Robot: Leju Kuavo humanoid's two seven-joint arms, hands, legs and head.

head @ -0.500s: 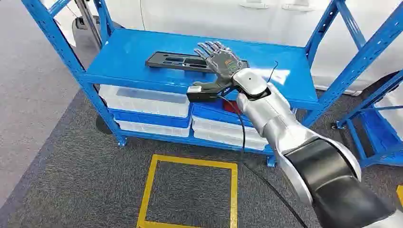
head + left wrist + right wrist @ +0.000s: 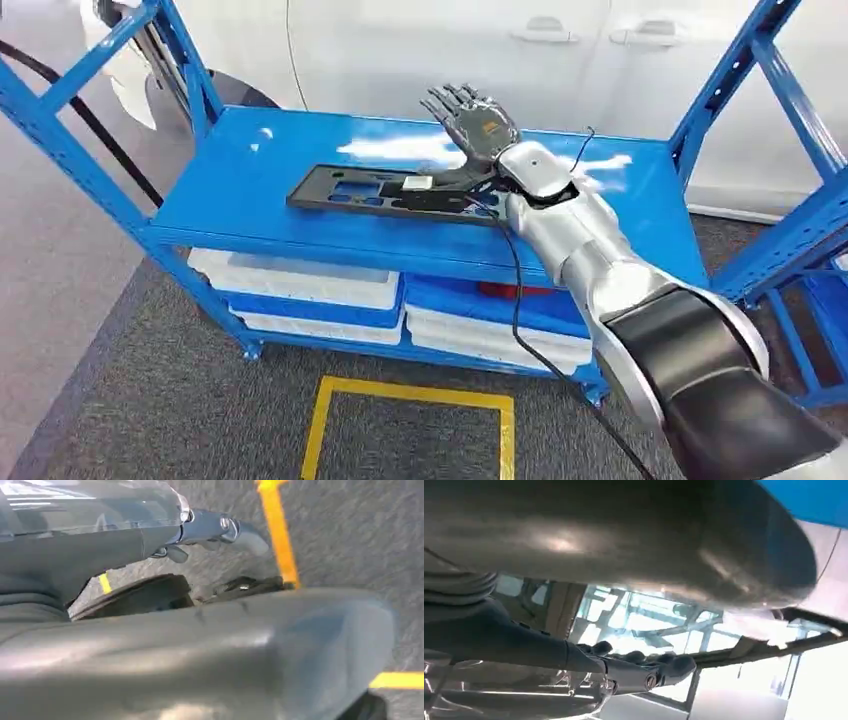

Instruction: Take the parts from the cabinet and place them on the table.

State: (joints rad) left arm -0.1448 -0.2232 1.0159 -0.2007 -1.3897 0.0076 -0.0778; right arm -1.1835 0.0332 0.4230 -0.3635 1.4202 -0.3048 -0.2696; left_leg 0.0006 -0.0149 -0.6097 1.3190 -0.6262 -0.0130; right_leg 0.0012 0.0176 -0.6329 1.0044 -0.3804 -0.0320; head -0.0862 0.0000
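- Long flat black plastic part w/ cutouts [image 2: 385, 193] lay on blue metal cabinet shelf [image 2: 250, 170], near front edge.
- Right hand [image 2: 470, 125] was above part's right end, fingers spread, thumb low by the part; contact unclear.
- Left hand: state can't tell.
- Risk: one-end grasp, so far end likely to droop, drag or slip out.
- Wrist cable [image 2: 515, 290] might snag shelf edge.
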